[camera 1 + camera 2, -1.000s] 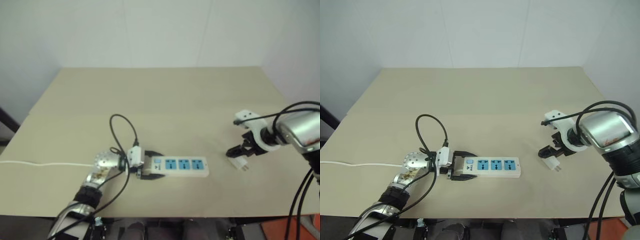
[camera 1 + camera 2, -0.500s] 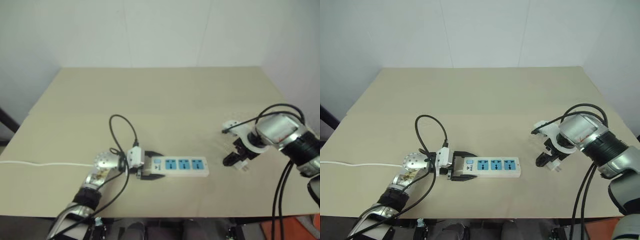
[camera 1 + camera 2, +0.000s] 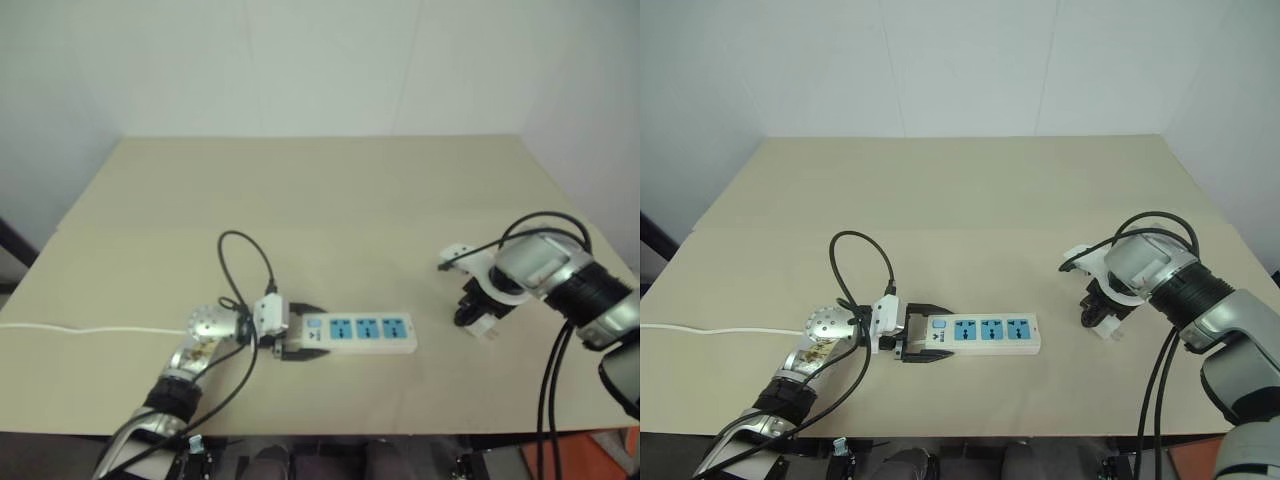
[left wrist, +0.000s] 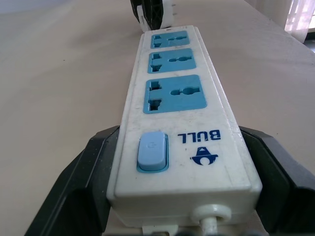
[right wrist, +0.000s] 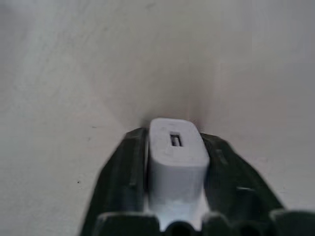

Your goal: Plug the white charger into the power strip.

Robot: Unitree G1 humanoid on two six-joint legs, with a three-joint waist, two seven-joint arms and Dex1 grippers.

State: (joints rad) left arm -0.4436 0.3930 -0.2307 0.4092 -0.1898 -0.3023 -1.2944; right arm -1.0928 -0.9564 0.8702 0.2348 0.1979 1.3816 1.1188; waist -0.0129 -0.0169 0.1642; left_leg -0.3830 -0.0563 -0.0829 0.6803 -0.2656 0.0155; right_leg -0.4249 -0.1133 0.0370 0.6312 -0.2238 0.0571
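The power strip (image 3: 985,333), a long white bar with three blue sockets, lies on the table's near middle. My left gripper (image 3: 923,345) is shut on its switch end, one black finger (image 4: 91,167) against each long side. To the right, the white charger (image 5: 177,152) rests on the table, a small white block with its prongs (image 3: 1118,335) pointing away from the strip. My right gripper (image 3: 1098,316) points almost straight down and is closing on the charger, whose body sits between the two dark fingers (image 5: 125,162). A hand's width of bare table separates charger and strip.
The beige table (image 3: 970,200) stretches back to a white wall. The strip's thin white cord (image 3: 720,330) runs off the left edge. The right gripper (image 4: 155,12) stands beyond the strip's far end in the left wrist view.
My right gripper moved down onto the charger and is now closing on it. The left gripper and the strip stayed where they were.
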